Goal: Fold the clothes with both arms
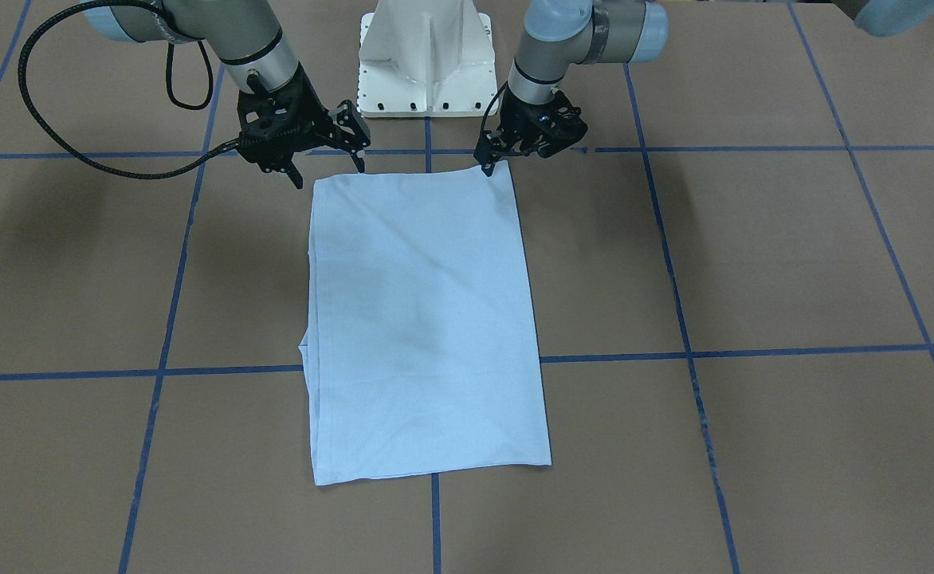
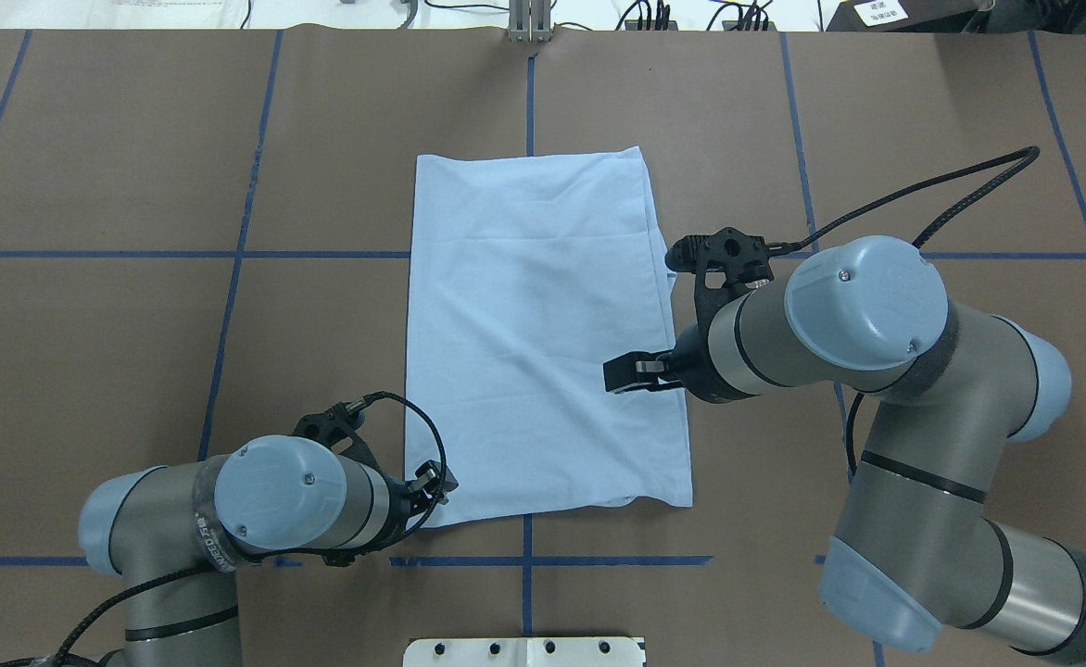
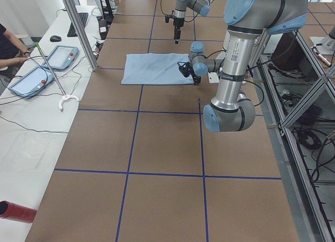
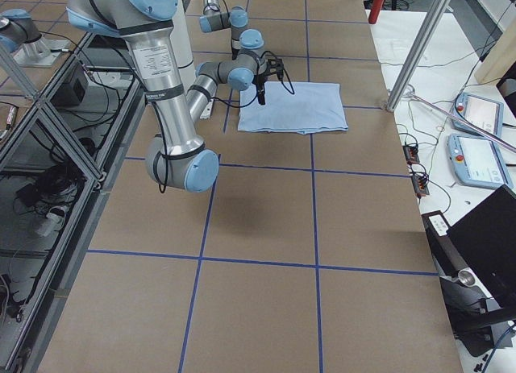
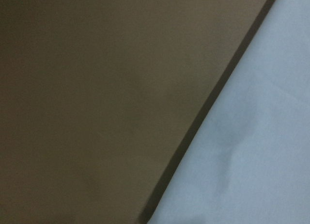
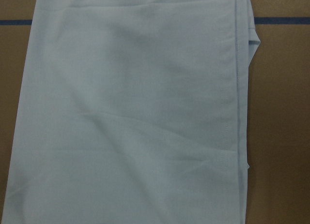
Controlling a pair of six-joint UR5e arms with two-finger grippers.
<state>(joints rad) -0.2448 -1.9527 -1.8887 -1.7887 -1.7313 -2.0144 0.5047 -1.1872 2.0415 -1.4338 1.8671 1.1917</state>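
The light blue T-shirt [image 1: 427,319] lies flat on the brown table, folded into a long rectangle [image 2: 534,324]; no collar or print shows. My left gripper [image 1: 487,166] is low at the shirt's near corner on my left side [image 2: 436,482]. Its wrist view holds only the shirt's edge [image 5: 252,151] and table from very close, so I cannot tell how its jaws stand. My right gripper [image 1: 327,171] hovers open high above the shirt's right side, fingers spread wide and holding nothing. Its wrist view looks down on the smooth cloth [image 6: 135,112].
The white pedestal base [image 1: 427,72] stands just behind the shirt's near edge. Blue tape lines [image 1: 164,351] grid the table. Beyond the far side are a metal post [image 3: 78,27], two tablets [image 3: 31,80] on a white bench, and a person's arm [image 3: 8,48].
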